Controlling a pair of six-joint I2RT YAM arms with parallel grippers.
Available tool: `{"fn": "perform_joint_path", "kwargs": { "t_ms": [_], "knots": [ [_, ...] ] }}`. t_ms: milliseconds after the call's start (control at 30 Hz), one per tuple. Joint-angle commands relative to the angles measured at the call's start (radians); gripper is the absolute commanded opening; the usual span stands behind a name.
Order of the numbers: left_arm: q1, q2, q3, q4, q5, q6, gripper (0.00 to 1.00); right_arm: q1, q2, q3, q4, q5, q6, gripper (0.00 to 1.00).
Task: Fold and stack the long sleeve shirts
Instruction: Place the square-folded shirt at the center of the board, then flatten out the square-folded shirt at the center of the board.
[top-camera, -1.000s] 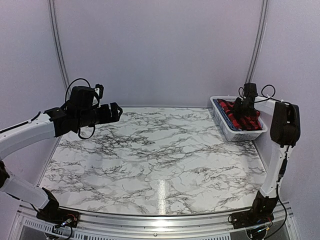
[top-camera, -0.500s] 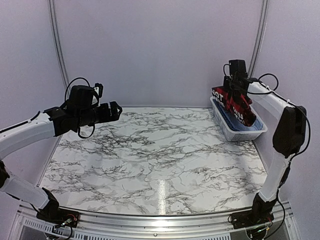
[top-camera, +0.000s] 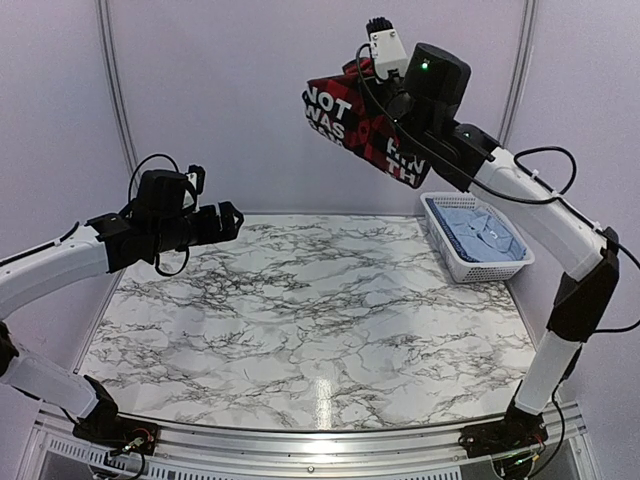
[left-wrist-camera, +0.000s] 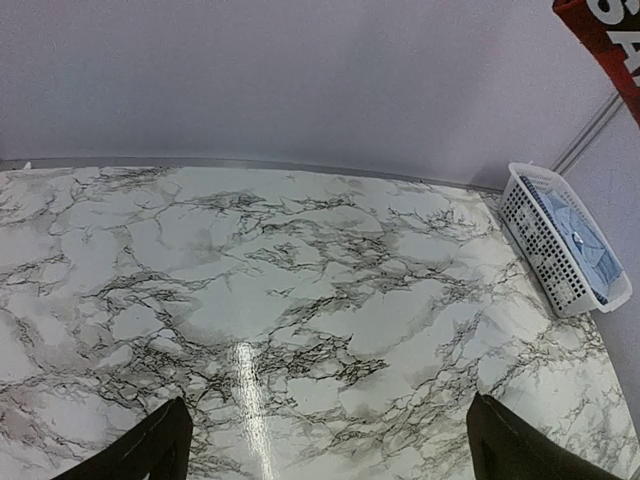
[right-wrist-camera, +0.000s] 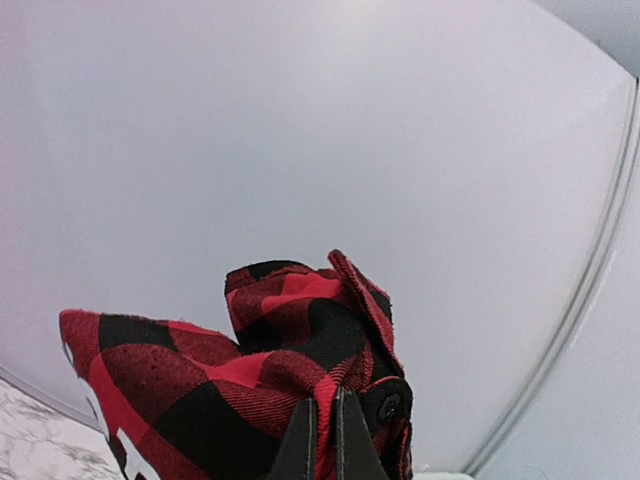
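Observation:
My right gripper (top-camera: 378, 72) is raised high at the back, shut on the red-and-black check shirt (top-camera: 352, 122), which hangs bunched below it with white lettering showing. In the right wrist view the closed fingertips (right-wrist-camera: 300, 432) pinch a fold of that shirt (right-wrist-camera: 260, 380). The pale blue shirt (top-camera: 484, 236) lies in the white basket (top-camera: 452, 262) at the back right; the left wrist view shows the blue shirt (left-wrist-camera: 580, 238) there too. My left gripper (top-camera: 232, 222) hovers open over the table's left side, with nothing between its fingers (left-wrist-camera: 150, 450).
The marble-patterned table (top-camera: 310, 310) spreads between the arms. Pale walls close in the back and sides. The basket (left-wrist-camera: 545, 245) stands against the right wall, and a corner of the red shirt (left-wrist-camera: 610, 40) shows at the top right of the left wrist view.
My right gripper has lifted the red-and-black shirt out of the basket and swung it up and to the left, uncovering the blue shirt. The left arm has stayed put.

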Motion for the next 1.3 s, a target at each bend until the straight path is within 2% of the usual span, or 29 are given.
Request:
{"fn": "perform_joint_path", "kwargs": {
  "t_ms": [0,67,200,267,333,400,500,600,667,767,900,1033,1167,1267],
  "knots": [
    [0.009,-0.039,0.041,0.018,-0.012,0.011,0.99,0.088,0.039,0.088,0.143,-0.003,-0.17,0.0],
    [0.01,-0.041,0.045,0.018,-0.01,0.013,0.99,0.086,0.05,0.106,0.093,-0.064,-0.096,0.0],
    [0.013,-0.052,0.04,0.018,-0.005,0.006,0.99,0.064,0.082,0.15,-0.109,-0.229,0.104,0.0],
    [0.015,-0.064,0.031,0.016,-0.004,0.001,0.99,0.08,0.096,0.095,-0.129,-0.191,0.124,0.03],
    [0.019,-0.075,0.02,0.016,-0.002,-0.003,0.99,0.084,0.095,0.037,-0.142,-0.167,0.159,0.14],
    [0.023,-0.081,0.012,0.015,0.001,-0.003,0.99,0.076,0.077,-0.014,-0.156,-0.153,0.218,0.19],
    [0.027,-0.084,0.007,0.012,0.003,-0.005,0.99,0.096,0.047,-0.084,-0.171,-0.199,0.29,0.21],
    [0.031,-0.089,-0.004,0.01,-0.005,-0.013,0.99,0.217,0.054,-0.179,-0.152,-0.201,0.253,0.23],
    [0.037,-0.095,-0.017,0.01,-0.009,-0.019,0.99,0.226,0.069,-0.214,-0.229,-0.192,0.331,0.25],
    [0.042,-0.091,-0.03,0.012,0.007,-0.025,0.99,0.157,0.027,-0.348,-0.238,-0.289,0.476,0.4],
    [0.043,-0.056,-0.023,0.011,0.056,-0.036,0.99,0.048,-0.014,-0.478,-0.218,-0.417,0.568,0.59],
    [0.042,-0.007,-0.014,0.015,0.119,-0.056,0.99,-0.089,0.057,-0.491,-0.249,-0.579,0.668,0.6],
    [0.03,0.033,-0.009,0.016,0.182,-0.062,0.99,-0.175,0.127,-0.511,-0.292,-0.587,0.748,0.57],
    [0.012,0.052,-0.008,0.016,0.192,-0.06,0.99,-0.256,0.138,-0.6,-0.228,-0.702,0.816,0.56]
  ]
}}
